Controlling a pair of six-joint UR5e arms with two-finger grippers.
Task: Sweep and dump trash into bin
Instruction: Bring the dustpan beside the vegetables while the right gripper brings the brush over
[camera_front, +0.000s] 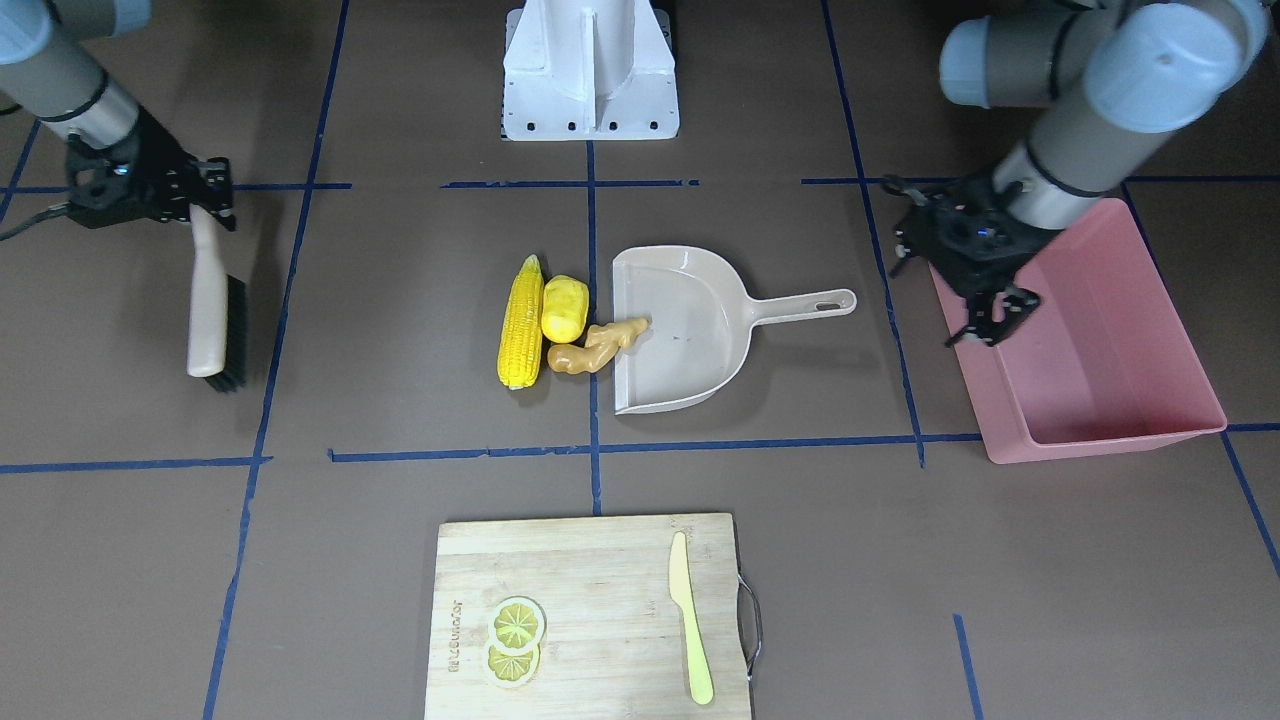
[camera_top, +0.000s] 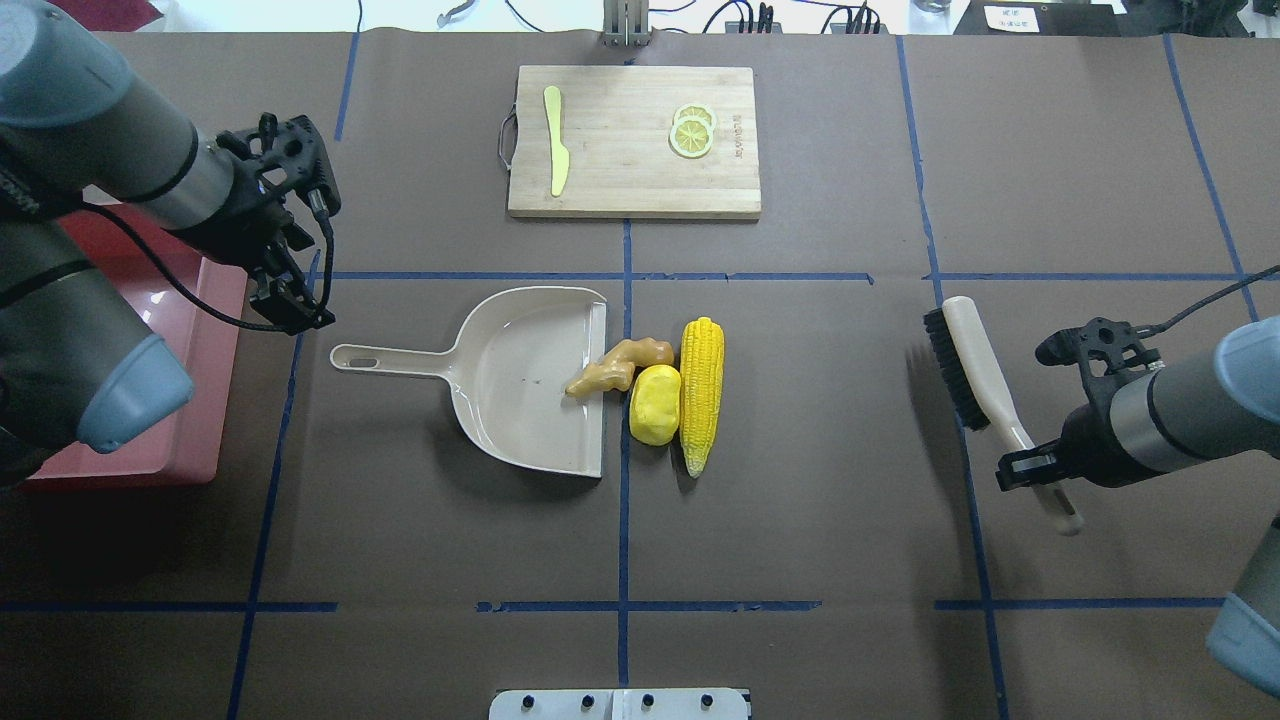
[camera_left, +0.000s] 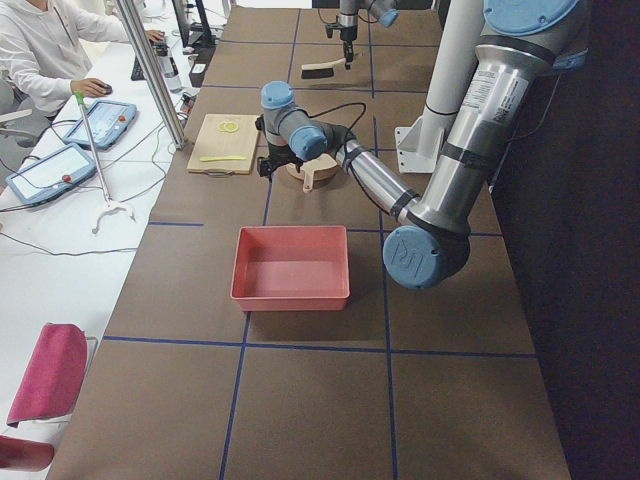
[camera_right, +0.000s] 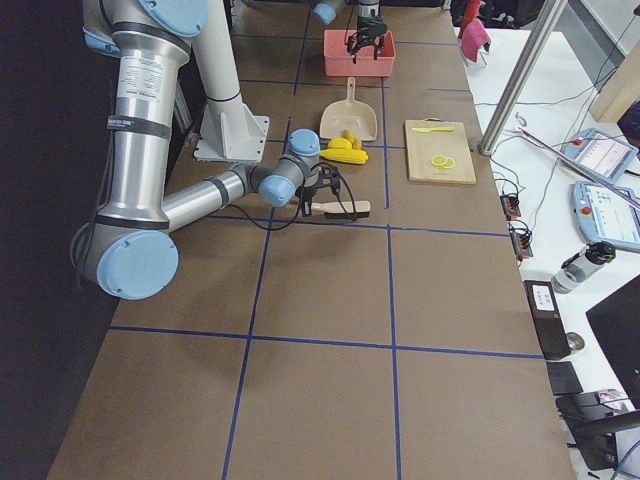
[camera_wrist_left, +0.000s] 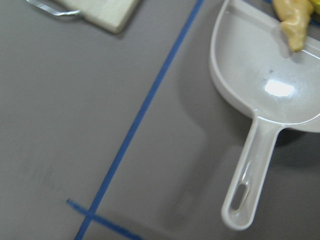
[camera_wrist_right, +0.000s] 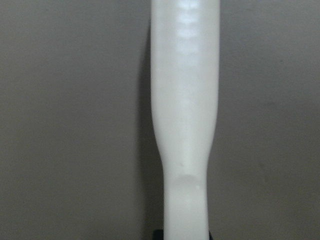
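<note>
Starting at the robot's edge of the table (camera_top: 800, 520): the right gripper (camera_top: 1038, 472) is clamped on the pale handle of a brush (camera_top: 972, 368), over toward the right edge, bristles pointing in at the middle. Brush looks lifted a bit off the surface, can't say for sure though. Over by the left edge sits the pink bin (camera_front: 1100, 380), and the left gripper (camera_front: 990, 320) hangs above its inner wall with the fingers spread and nothing in them. Dead centre of the tabletop is the beige dustpan (camera_top: 520, 390), handle aimed at the bin, open mouth facing the trash. The ginger root (camera_top: 615, 365) lies across the pan's lip, one end inside. The potato (camera_top: 655, 403) touches it just outside, and the corn cob (camera_top: 700, 390) lies right alongside the potato. Out at the far edge there's a wooden cutting board (camera_top: 630, 185) with a yellow-green knife (camera_top: 555, 150) and two lemon slices (camera_top: 692, 130) on it
</note>
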